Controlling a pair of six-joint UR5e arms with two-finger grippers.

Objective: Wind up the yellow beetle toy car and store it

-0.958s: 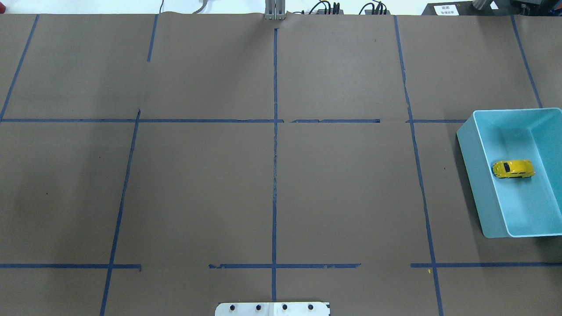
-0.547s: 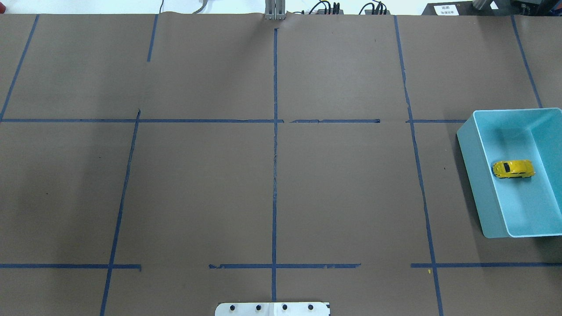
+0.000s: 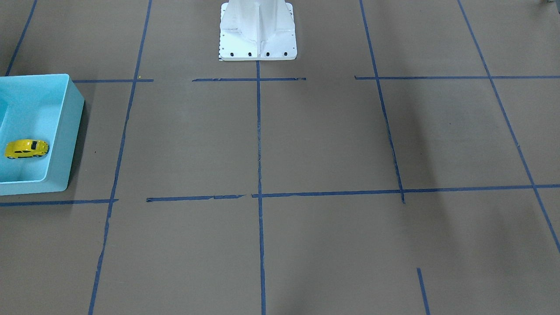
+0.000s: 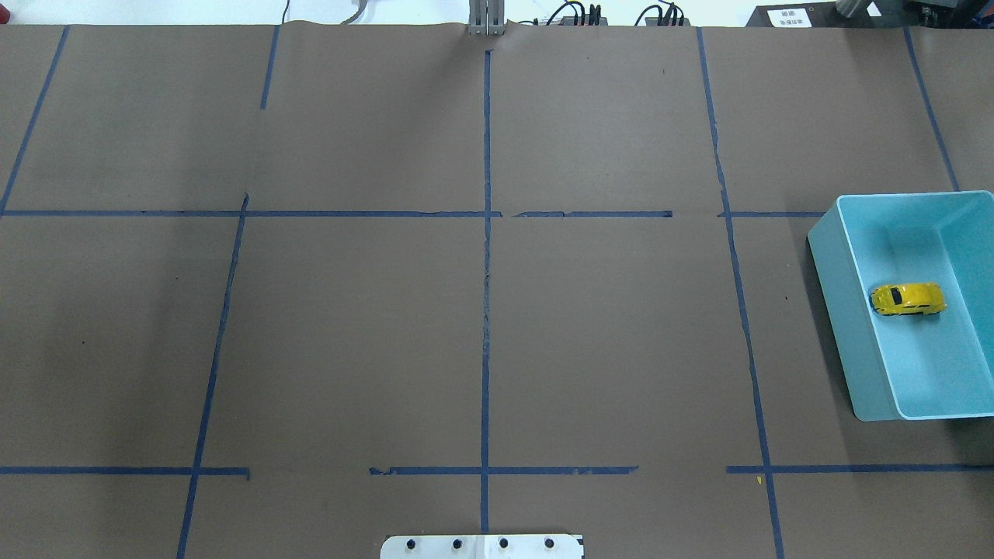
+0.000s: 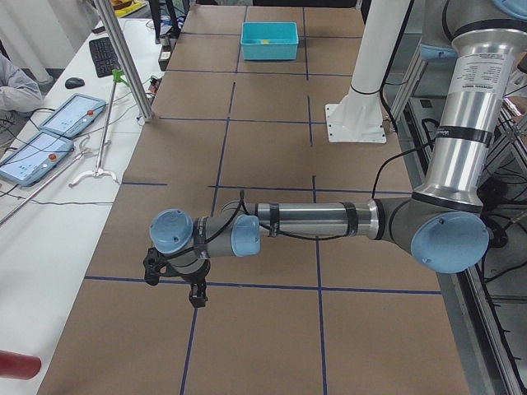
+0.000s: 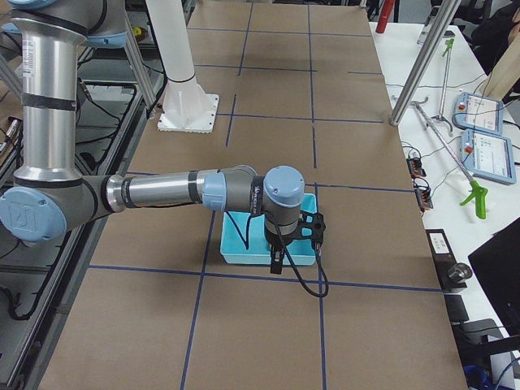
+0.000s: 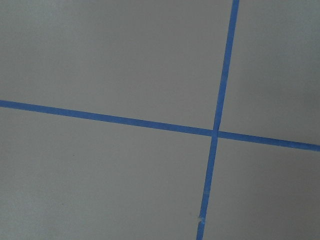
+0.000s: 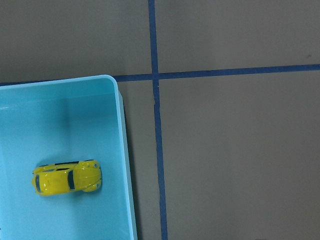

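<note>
The yellow beetle toy car [image 4: 907, 299] lies on the floor of the light blue bin [image 4: 842, 326] at the table's right edge. It also shows in the front view [image 3: 26, 148] and the right wrist view [image 8: 67, 178], alone in the bin [image 8: 123, 150]. My right gripper [image 6: 294, 244] hangs over the table beside the bin [image 6: 244, 244]. My left gripper [image 5: 174, 284] hovers over bare table far from the bin [image 5: 269, 39]. Both grippers show only in the side views, and both are open. Nothing shows held in either.
Brown paper with blue tape lines [image 4: 486, 310] covers the table. The white robot base plate [image 4: 481, 546] sits at the near edge. Tablets [image 5: 33, 156] and a metal pole [image 5: 123, 62] stand beside the table on the operators' side.
</note>
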